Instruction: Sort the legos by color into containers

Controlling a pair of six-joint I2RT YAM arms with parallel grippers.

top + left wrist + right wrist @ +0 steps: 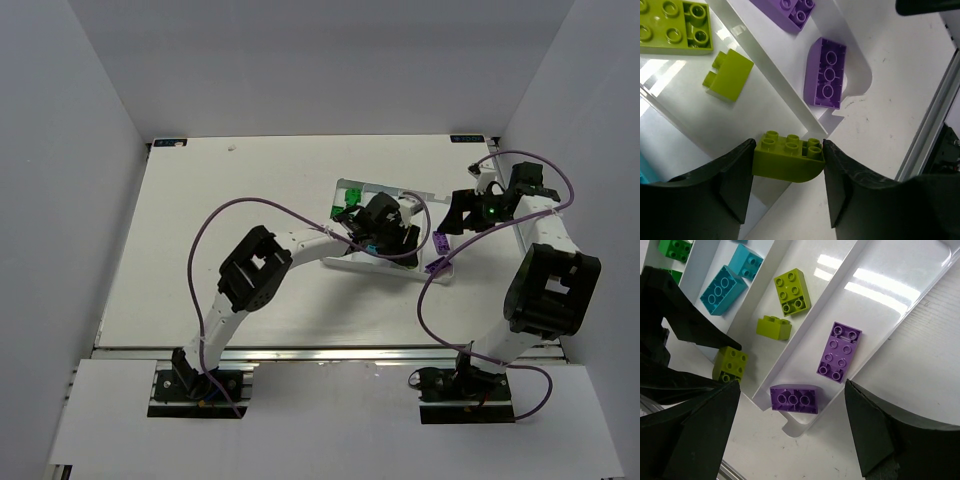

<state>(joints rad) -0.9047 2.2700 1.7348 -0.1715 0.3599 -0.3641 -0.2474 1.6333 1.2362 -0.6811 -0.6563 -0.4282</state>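
Left gripper (789,159) pinches a lime brick (786,169) by its ends at the tray's (890,285) end, beside the ridge (770,74). I can't tell whether the brick touches the floor. Right gripper (790,390) is spread wide over the purple bricks (839,352) at the same end. From above, my left wrist hides much of the tray. Both elbows are bent.

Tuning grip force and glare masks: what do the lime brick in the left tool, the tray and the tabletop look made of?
Held lime brick: probably hard moulded plastic, smooth semi-gloss; crisp studs, soft sheen on the curved side.
Tray: white plastic, glossy; bright light reflections along its compartments.
Tabletop: white, matte, scuffed with dark marks; likely painted or laminated board, can't tell which.
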